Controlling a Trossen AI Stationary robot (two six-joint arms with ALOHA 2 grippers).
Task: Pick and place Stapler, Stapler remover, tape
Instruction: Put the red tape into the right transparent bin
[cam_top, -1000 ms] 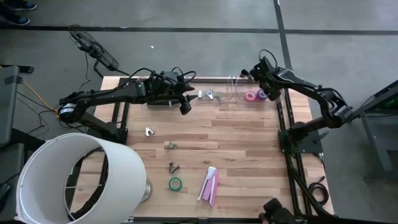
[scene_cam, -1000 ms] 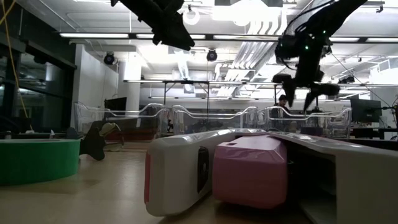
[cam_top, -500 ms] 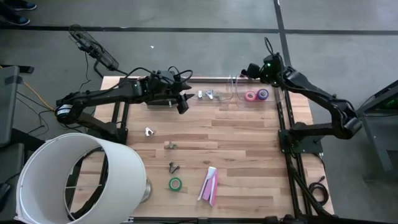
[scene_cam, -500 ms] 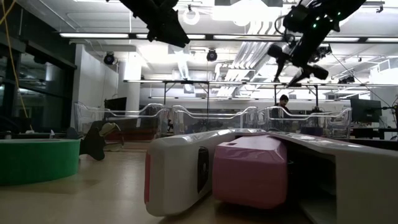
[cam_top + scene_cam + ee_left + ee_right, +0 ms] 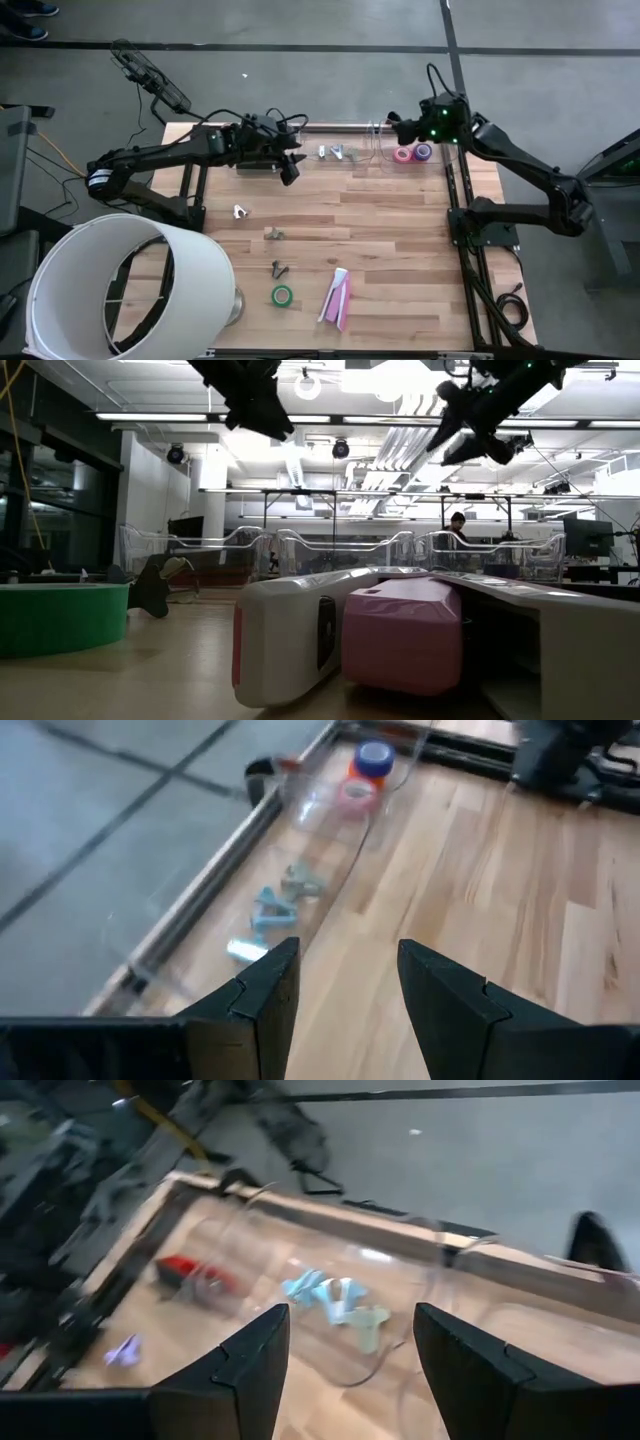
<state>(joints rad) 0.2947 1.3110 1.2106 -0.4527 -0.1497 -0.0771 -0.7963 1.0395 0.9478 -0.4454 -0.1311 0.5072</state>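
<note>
Bench (image 5: 390, 230) first: from my remote seat I see its wooden top with a big white cylinder (image 5: 120, 285) overlapping the near left corner. Clear plastic tray compartments (image 5: 375, 150) run along the far edge. Both arms hang above that far edge. My left tool (image 5: 291, 170) sits near the middle with its jaws apart and nothing between them; my right tool (image 5: 400, 125) hovers over the tray's right end, jaws likewise apart and empty. A pink-and-white stapler (image 5: 337, 297) lies near the front edge, the green tape (image 5: 282, 295) just left of it. Pink tape (image 5: 403, 153) and purple tape (image 5: 423, 152) rest in the tray's right compartment. Small staple removers (image 5: 337, 152) lie in the middle compartment.
</note>
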